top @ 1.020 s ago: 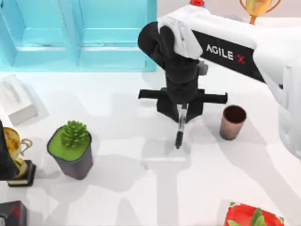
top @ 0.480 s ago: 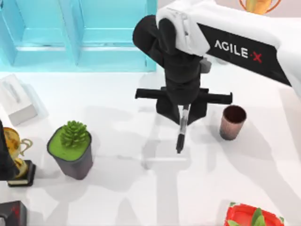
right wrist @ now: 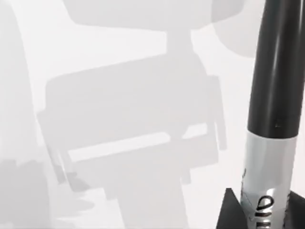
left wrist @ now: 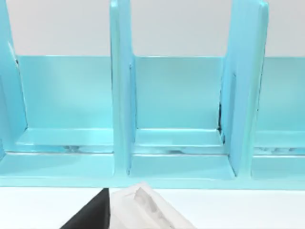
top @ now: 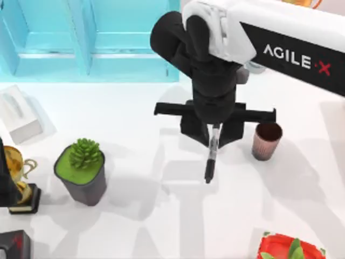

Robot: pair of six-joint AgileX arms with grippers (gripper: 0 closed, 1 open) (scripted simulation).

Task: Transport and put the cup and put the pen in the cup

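Note:
In the top view my right gripper (top: 214, 129) hangs over the middle of the table, shut on the pen (top: 211, 156), a slim black marker with a pale label band that dangles tip-down from the fingers. The cup (top: 266, 140), a ribbed reddish-brown tumbler, stands upright on the table just to the right of the gripper. The right wrist view shows the pen (right wrist: 274, 109) close up, black barrel above a silver-white band, with the white tabletop far below it. My left arm (top: 6, 178) stays parked at the left edge.
A dark pot with a green succulent (top: 81, 170) stands left of centre. A gold trophy (top: 19, 181) sits at the left edge, a white box (top: 19, 118) behind it. The turquoise shelf unit (top: 91, 38) lines the back; a red object (top: 288, 248) lies at the front right.
The right arm has risen and shifted slightly right with the pen in its grip. The cup has not moved.

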